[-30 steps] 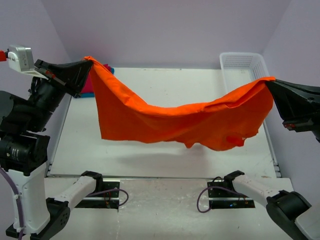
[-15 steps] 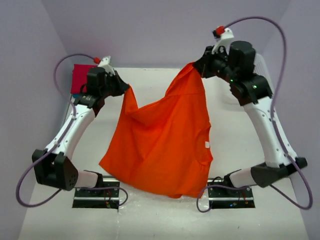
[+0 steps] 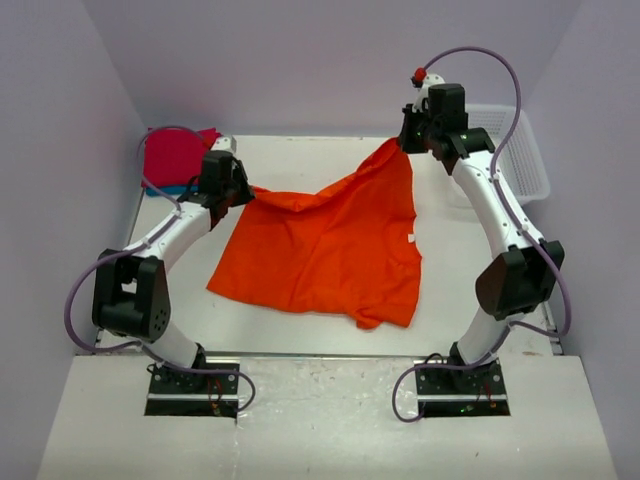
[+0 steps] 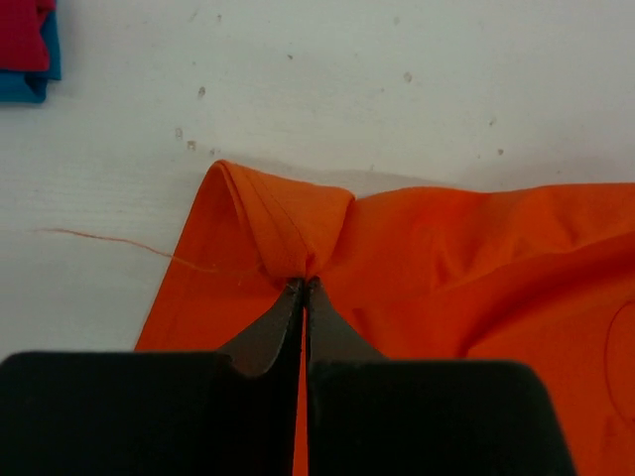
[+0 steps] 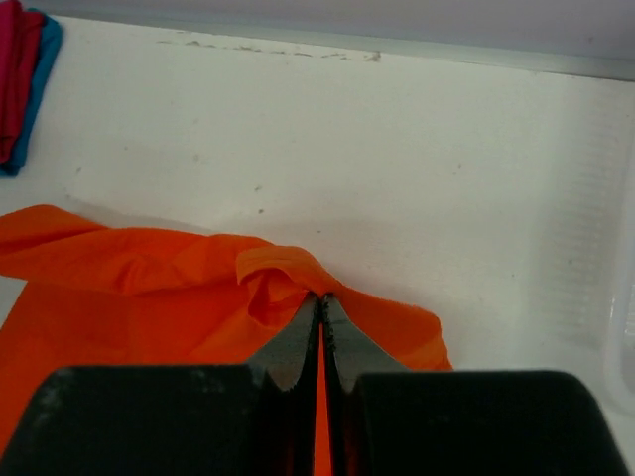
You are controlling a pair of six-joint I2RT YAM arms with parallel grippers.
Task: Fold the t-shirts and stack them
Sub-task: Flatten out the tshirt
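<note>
Well, from my console the only label I can find is a small white tag (image 3: 413, 237) near the right edge of the orange t-shirt (image 3: 330, 255), and it is too small for me to read. The shirt hangs wrinkled from its raised far corners over the middle of the white table (image 3: 300, 165), and its far edge runs from one arm to the other. The left gripper (image 4: 303, 286) is clenched on a bunched fold at the shirt's far-left corner, with its jaws pressed together and cloth between the tips. A loose orange thread (image 4: 109, 243) trails off that fold over the tabletop. The right gripper (image 5: 319, 297) is pinched tight on the far-right corner in the same way, and a puckered ridge of fabric rises just ahead of its tips. In the far-left corner of the table the crimson red t-shirt (image 3: 175, 155) sits folded on the blue t-shirt (image 3: 170, 190), which shows only as a thin strip at its near edge. Both are apart from the orange cloth. A white mesh basket (image 3: 515, 150) stands at the far right, beside the wall. The tabletop is matte white with small dark specks and scuffs. Pale lavender walls (image 3: 300, 60) close it in on three sides.
</note>
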